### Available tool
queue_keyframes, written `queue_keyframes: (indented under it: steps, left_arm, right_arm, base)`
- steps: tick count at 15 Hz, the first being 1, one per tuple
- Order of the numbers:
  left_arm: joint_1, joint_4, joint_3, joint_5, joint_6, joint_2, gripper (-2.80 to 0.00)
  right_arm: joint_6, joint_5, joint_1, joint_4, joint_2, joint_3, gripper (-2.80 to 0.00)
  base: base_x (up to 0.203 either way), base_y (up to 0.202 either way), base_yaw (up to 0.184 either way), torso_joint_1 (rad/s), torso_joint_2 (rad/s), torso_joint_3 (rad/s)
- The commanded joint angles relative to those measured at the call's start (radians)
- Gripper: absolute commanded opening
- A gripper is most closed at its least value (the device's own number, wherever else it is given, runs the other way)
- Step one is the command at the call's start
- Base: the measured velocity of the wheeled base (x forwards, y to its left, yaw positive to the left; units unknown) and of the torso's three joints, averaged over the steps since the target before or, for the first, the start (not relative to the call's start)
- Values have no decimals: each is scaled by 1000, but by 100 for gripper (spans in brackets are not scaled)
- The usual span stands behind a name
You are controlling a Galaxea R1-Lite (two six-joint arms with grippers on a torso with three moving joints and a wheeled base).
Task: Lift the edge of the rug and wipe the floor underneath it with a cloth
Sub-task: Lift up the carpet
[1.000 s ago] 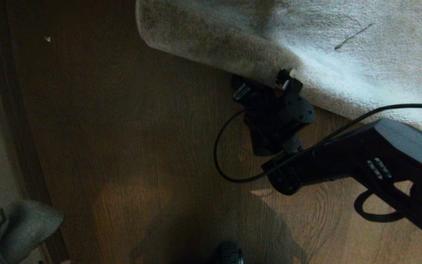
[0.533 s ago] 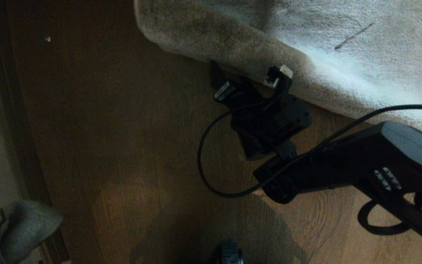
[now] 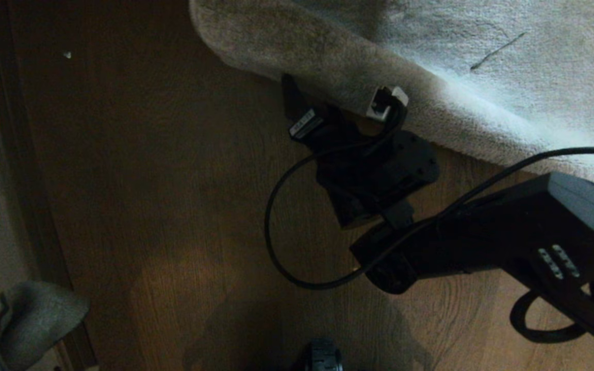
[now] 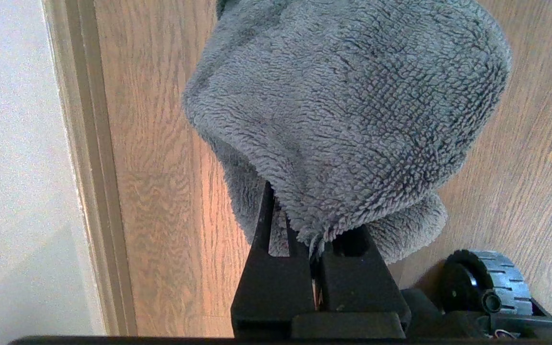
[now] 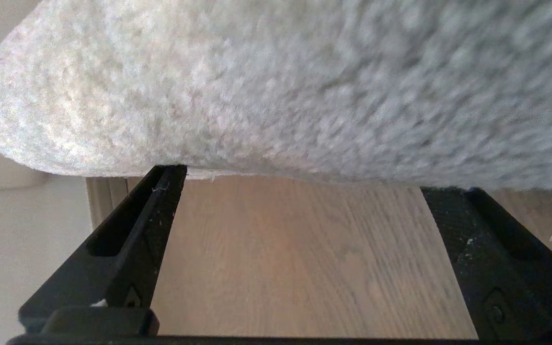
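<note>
The rug edge (image 3: 359,77) is pale grey with a short flecked pile, nearly white along its far right stretch and dulled to grey-brown toward its corner; a thin dark line marks the pile there; the floor (image 3: 173,216) is brown wood with darker wavy grain; the cloth (image 4: 348,110) is a deeper slate grey, plush and nubbly; the right gripper (image 3: 335,105) is black with a white-labelled finger; the left gripper (image 4: 316,282) is black; the skirting board (image 4: 91,167) is tan beside an off-white wall (image 4: 17,167).
</note>
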Motion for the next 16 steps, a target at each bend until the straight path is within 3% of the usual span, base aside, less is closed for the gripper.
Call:
queue_keyframes:
  steps: [1,7,12,16]
  left_arm:
    - [0,-1,-1,0,-1,0,-280]
    - [0,-1,1,0,-1,0,-280]
    - [1,-1,-1,0,-1,0,-280]
    - [0,-1,-1,0,-1,0,-280]
  right_arm:
    - [7,-3,6,-19,12,3,0]
    - [67,-47,19,-34,90,11,0]
    - [-4,-55,-53,-46,151,9,0]
    - [-11,-55,-124,-46,129,9,0]
  base:
    - [0,0,0,0,0,0]
    - [0,0,0,0,0,0]
    - [0,0,0,0,0,0]
    - [0,0,0,0,0,0]
